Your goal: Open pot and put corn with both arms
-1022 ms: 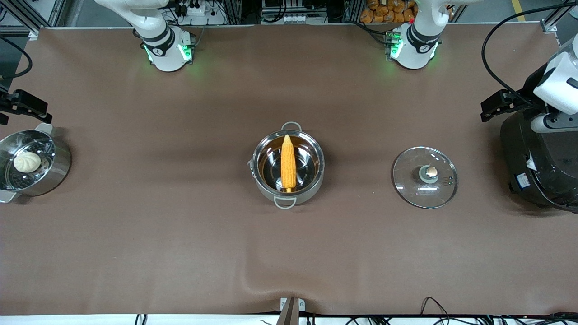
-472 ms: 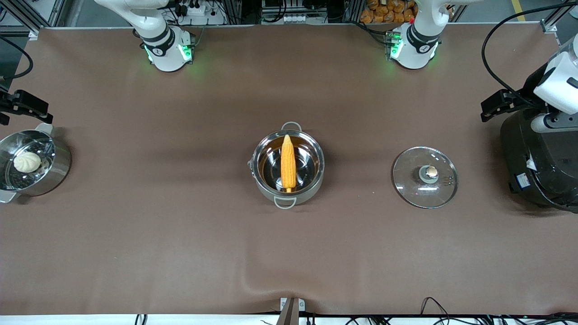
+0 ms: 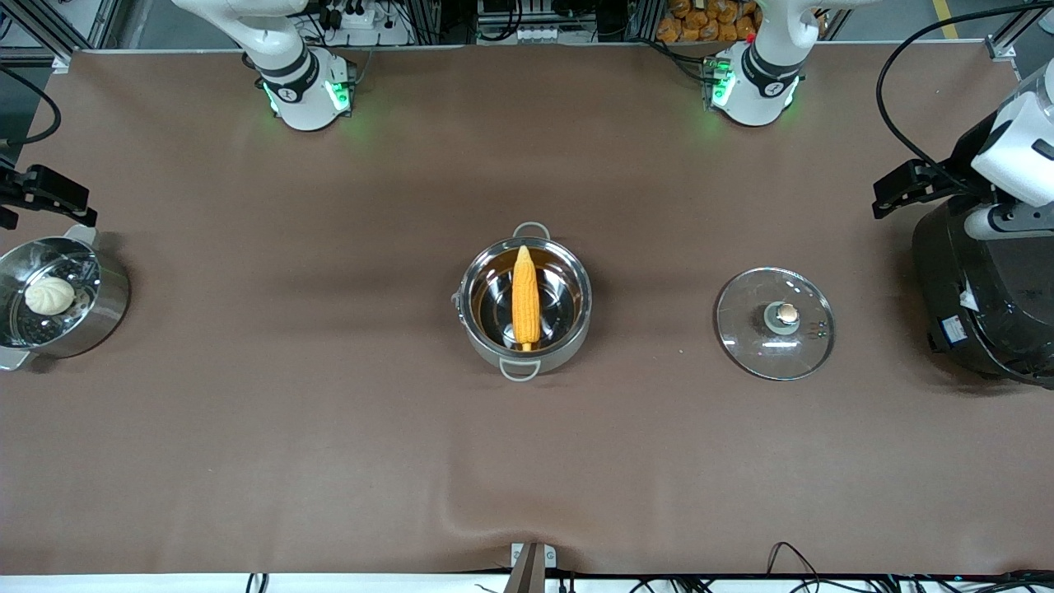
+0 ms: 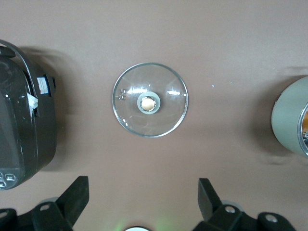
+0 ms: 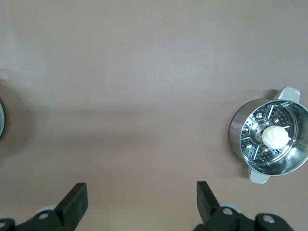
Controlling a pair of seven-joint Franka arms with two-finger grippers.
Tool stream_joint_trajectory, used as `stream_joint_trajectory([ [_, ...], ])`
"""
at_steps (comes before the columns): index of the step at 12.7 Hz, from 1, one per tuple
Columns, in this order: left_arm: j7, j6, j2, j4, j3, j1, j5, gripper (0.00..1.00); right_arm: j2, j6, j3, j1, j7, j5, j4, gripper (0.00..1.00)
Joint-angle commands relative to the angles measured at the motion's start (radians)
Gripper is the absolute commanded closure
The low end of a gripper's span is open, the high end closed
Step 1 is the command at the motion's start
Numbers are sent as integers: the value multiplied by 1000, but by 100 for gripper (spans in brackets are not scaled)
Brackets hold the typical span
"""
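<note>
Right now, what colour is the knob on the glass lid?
Cream-coloured with a silvery base; the knob on the glass lid shows best in the left wrist view.

Open steel pot [image 3: 524,306] mid-tabletop, corn [image 3: 525,297] lying inside with stalk end toward the front edge, glass lid [image 3: 775,323] flat on the brown cloth toward the left arm's end, black rice cooker [image 3: 988,296] at that edge, steamer pot [image 3: 58,296] with white bun [image 3: 48,295] at the right arm's edge.
</note>
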Motion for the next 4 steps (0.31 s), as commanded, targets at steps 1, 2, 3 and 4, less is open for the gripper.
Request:
stream_joint_trajectory([
  [1, 22, -24, -14, 4, 4, 6, -14, 0, -21, 12, 12, -18, -14, 21, -24, 0],
  [2, 22, -24, -14, 4, 4, 6, -13, 0, -21, 12, 12, -18, -14, 21, -24, 0],
  [3, 22, -24, -14, 5, 4, 6, -11, 0, -21, 12, 14, -16, -12, 21, -24, 0],
  [4, 22, -24, -14, 10, 6, 4, -11, 0, -21, 12, 14, -16, -12, 21, -24, 0],
])
